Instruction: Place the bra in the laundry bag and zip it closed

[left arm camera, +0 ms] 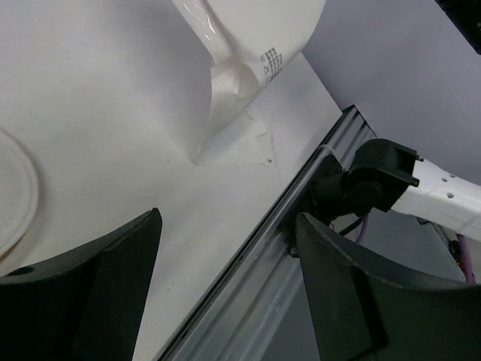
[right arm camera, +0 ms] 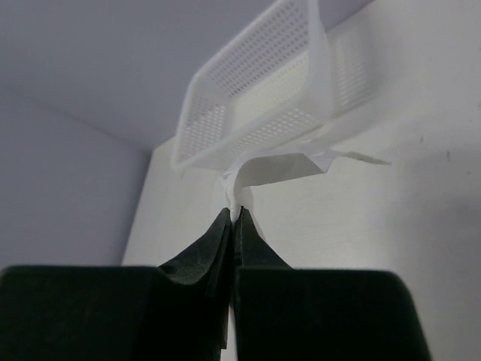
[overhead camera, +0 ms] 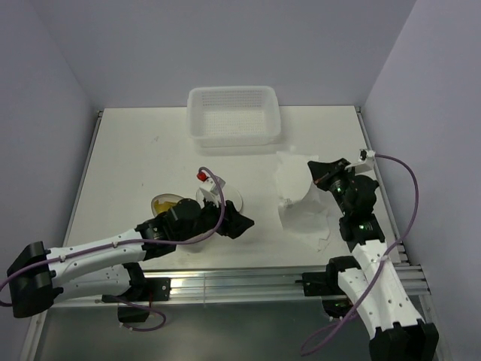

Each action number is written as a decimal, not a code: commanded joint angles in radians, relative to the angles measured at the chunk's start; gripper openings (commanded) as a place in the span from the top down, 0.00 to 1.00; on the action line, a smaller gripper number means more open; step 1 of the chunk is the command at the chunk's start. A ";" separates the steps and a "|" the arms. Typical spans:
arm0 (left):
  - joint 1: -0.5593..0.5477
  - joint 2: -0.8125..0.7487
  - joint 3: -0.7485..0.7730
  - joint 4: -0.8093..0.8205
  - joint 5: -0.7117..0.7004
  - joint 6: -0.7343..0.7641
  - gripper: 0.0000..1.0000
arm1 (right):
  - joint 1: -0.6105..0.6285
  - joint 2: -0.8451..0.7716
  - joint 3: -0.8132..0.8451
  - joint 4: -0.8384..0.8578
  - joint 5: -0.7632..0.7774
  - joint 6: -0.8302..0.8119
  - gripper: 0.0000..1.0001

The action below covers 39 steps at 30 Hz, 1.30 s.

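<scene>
The mustard-yellow bra [overhead camera: 164, 203] lies left of centre, partly hidden behind my left arm. The round white mesh laundry bag [overhead camera: 229, 197] sits right beside it. Its rim also shows at the left edge of the left wrist view [left arm camera: 15, 199]. My left gripper [overhead camera: 244, 223] is open and empty, just right of the bag and well above the table [left arm camera: 225, 226]. My right gripper [overhead camera: 316, 171] is shut on a white plastic bag [overhead camera: 301, 207], holding its top up [right arm camera: 234, 214].
A white perforated plastic basket [overhead camera: 234, 115] stands at the back centre and also shows in the right wrist view [right arm camera: 263, 83]. The hanging plastic bag with its label [left arm camera: 267, 60] drapes onto the table at the right. The metal rail [overhead camera: 240, 282] runs along the near edge.
</scene>
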 commanded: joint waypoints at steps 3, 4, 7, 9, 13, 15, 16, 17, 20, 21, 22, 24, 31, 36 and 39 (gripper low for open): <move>-0.056 0.061 0.020 0.197 -0.024 0.019 0.20 | 0.011 -0.161 0.024 -0.077 0.027 0.152 1.00; -0.072 0.068 0.023 0.210 -0.033 0.044 0.19 | 0.011 -0.174 0.038 -0.083 0.017 0.172 1.00; -0.112 0.097 0.026 0.256 -0.099 0.093 0.17 | 0.011 -0.211 0.045 -0.074 -0.039 0.233 1.00; -0.133 0.121 0.026 0.314 -0.107 0.108 0.16 | 0.011 -0.237 0.042 -0.052 -0.067 0.267 1.00; -0.208 0.186 0.057 0.375 -0.148 0.180 0.14 | 0.011 -0.238 0.058 -0.037 -0.114 0.324 1.00; -0.218 0.213 0.090 0.382 -0.179 0.200 0.14 | 0.011 -0.240 0.056 -0.009 -0.148 0.353 1.00; -0.221 0.226 0.101 0.382 -0.188 0.214 0.14 | 0.011 -0.241 0.059 -0.006 -0.156 0.372 1.00; -0.222 0.247 0.111 0.382 -0.197 0.222 0.15 | 0.011 -0.246 0.061 -0.005 -0.161 0.378 1.00; -0.224 0.288 0.131 0.406 -0.231 0.242 0.15 | 0.011 -0.260 0.064 -0.005 -0.173 0.398 1.00; -0.224 0.299 0.144 0.409 -0.237 0.246 0.15 | 0.013 -0.263 0.064 0.001 -0.177 0.404 1.00; -0.222 0.324 0.155 0.408 -0.250 0.253 0.15 | 0.011 -0.266 0.064 0.001 -0.187 0.413 1.00; -0.224 0.345 0.183 0.405 -0.244 0.259 0.17 | 0.013 -0.272 0.062 0.000 -0.187 0.416 1.00; -0.224 0.397 0.212 0.420 -0.256 0.256 0.45 | 0.011 -0.263 0.045 0.026 -0.202 0.439 1.00; -0.224 0.355 0.192 0.412 -0.290 0.254 1.00 | 0.011 -0.249 0.021 0.046 -0.205 0.444 1.00; -0.224 0.313 0.175 0.405 -0.265 0.253 1.00 | 0.013 -0.221 0.006 0.058 -0.200 0.413 1.00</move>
